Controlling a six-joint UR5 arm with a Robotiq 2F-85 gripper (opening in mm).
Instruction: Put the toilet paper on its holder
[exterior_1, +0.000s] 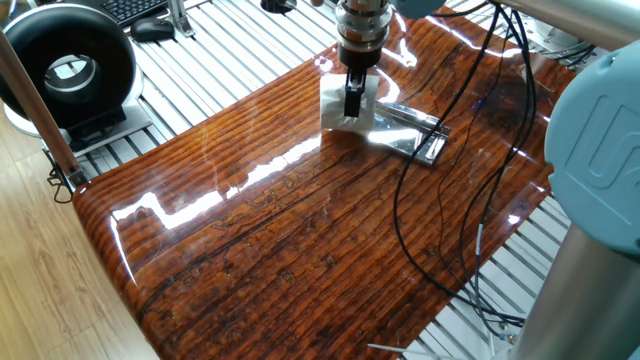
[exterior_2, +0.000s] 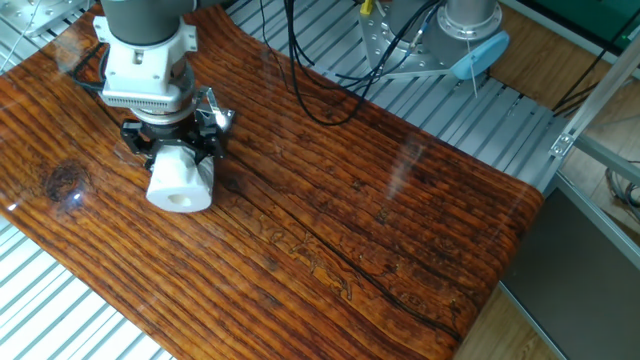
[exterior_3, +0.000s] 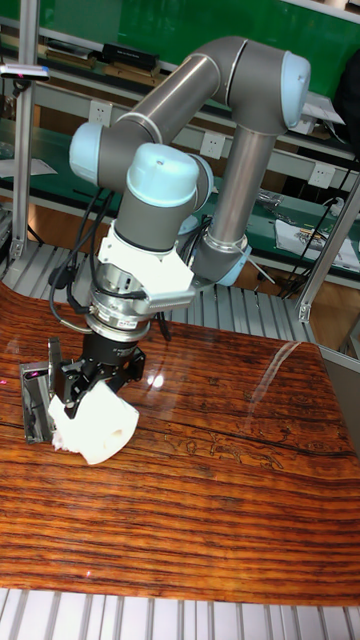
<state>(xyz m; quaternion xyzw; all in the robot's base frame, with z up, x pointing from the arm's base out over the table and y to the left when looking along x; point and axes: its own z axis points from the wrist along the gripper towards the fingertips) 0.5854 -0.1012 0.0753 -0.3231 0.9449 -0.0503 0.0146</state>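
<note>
The white toilet paper (exterior_1: 340, 106) (exterior_2: 180, 182) (exterior_3: 92, 423) roll is pinched between the black fingers of my gripper (exterior_1: 353, 100) (exterior_2: 172, 160) (exterior_3: 88, 392), which is shut on it. The roll is tilted, its hollow core facing outward in the other fixed view. It hangs at the far-left end of the shiny silver holder (exterior_1: 412, 130) (exterior_3: 36, 402), which lies flat on the wooden table (exterior_1: 300, 230). In the other fixed view only a corner of the holder (exterior_2: 216, 112) shows behind the gripper. Whether the roll touches the holder's bar is unclear.
Black cables (exterior_1: 420, 200) trail from the arm across the table's right side. A black round device (exterior_1: 68, 70) stands off the table at the left. The table's edges drop onto a slatted metal frame (exterior_2: 60, 300).
</note>
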